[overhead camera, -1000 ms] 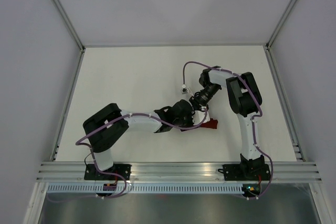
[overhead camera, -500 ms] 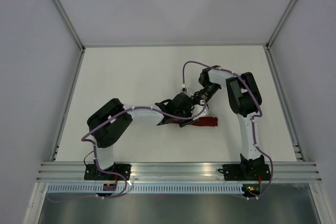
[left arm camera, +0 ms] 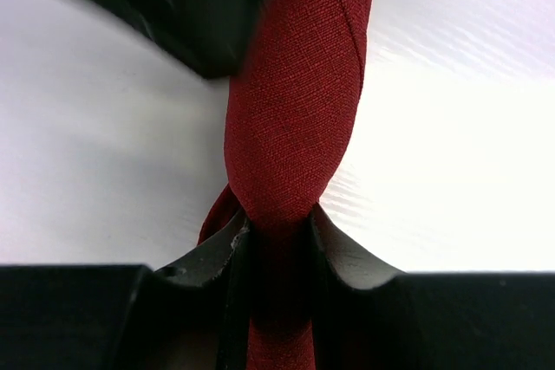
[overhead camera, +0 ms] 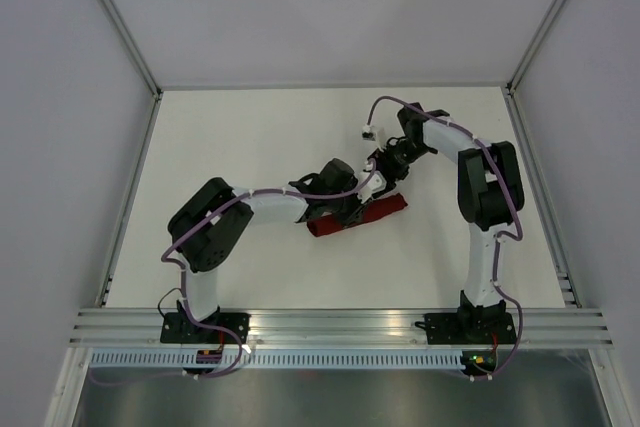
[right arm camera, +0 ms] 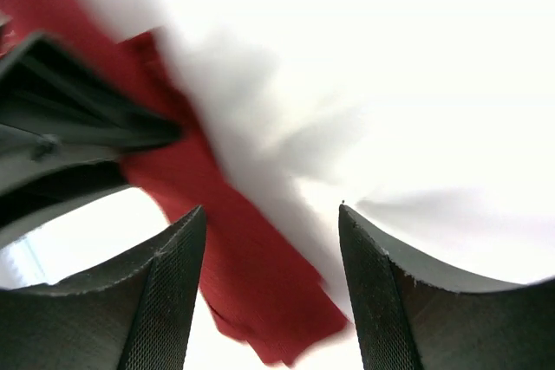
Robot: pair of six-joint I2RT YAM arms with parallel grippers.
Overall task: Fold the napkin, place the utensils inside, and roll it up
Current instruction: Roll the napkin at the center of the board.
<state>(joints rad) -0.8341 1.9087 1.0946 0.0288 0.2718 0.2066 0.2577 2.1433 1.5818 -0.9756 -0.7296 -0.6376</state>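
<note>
We see the rolled napkin [overhead camera: 388,209] slanting across the counter [overhead camera: 250,137], the left fingers [left arm camera: 351,262] clamped around it. The right fingers [right arm camera: 165,301] stand apart above its right end.

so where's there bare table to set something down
Free on the table: the far strip, the left side past the left arm, and the near middle below the napkin. Crowded: centre, where the left end effector and right end effector sit at the napkin.

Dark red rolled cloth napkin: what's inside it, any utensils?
Only the outer wraps of the dark red rolled cloth napkin show, pinched in the left gripper. No utensil tip shows; anything inside is covered.
</note>
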